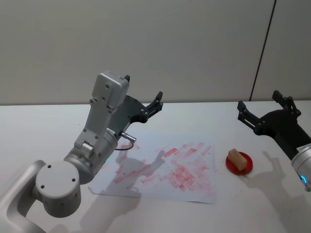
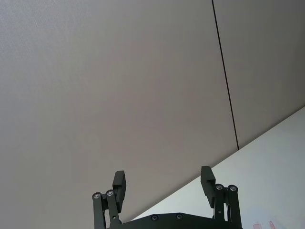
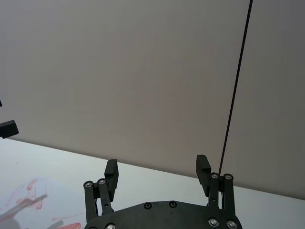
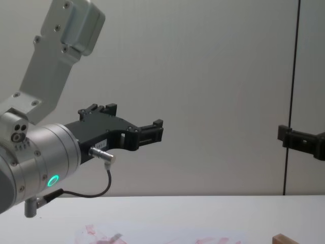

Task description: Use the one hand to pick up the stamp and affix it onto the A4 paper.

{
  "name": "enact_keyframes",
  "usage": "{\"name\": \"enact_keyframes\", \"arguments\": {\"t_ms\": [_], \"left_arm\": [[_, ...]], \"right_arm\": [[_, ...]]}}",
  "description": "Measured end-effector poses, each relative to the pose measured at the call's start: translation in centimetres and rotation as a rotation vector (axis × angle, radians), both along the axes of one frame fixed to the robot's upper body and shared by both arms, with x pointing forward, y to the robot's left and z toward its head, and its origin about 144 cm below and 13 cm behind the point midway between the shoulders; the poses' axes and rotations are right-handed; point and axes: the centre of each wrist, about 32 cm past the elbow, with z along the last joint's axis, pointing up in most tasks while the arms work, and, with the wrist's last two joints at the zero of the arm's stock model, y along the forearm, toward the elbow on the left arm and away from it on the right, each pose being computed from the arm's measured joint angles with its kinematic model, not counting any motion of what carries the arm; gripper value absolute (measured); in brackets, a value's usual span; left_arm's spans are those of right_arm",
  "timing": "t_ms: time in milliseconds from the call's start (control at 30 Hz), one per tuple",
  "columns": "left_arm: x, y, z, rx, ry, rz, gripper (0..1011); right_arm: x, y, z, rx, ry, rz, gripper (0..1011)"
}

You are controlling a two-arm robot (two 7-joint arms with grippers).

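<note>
The stamp (image 1: 237,158), a small light-brown wooden block, rests on a red round dish (image 1: 248,167) just right of the A4 paper (image 1: 146,182), a white sheet smeared with red-pink ink. My left gripper (image 1: 144,90) hovers open above the paper's far left part, holding nothing. Open and empty too, my right gripper (image 1: 259,100) is raised behind and to the right of the stamp. In the chest view the stamp's top (image 4: 284,239) peeks in at the bottom edge, with the left gripper (image 4: 134,122) and right gripper (image 4: 299,140) well above the table.
A white table (image 1: 43,131) runs back to a plain grey wall with a dark vertical seam (image 1: 262,48). The left wrist view shows its open fingers (image 2: 119,183) against the wall; the right wrist view shows its fingers (image 3: 111,171) against the wall and table.
</note>
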Motion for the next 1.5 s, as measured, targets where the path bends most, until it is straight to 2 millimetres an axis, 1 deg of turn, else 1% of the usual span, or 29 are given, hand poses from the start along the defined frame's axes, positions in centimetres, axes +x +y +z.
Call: {"name": "enact_keyframes", "arguments": {"t_ms": [1067,1400,1500], "left_arm": [[0.0,0.0,0.0,0.000,0.000,0.000,1002],[0.0,0.0,0.0,0.000,0.000,0.000,1001],[0.0,0.0,0.0,0.000,0.000,0.000,1002]], "right_arm": [[0.0,-0.1,0.0,-0.001,0.003,0.000,1002],[-0.6,-1.0,0.1,-0.001,0.061,0.006,1001],[-0.9,-1.4,0.0,-0.005,0.102,0.008,1001]]}}
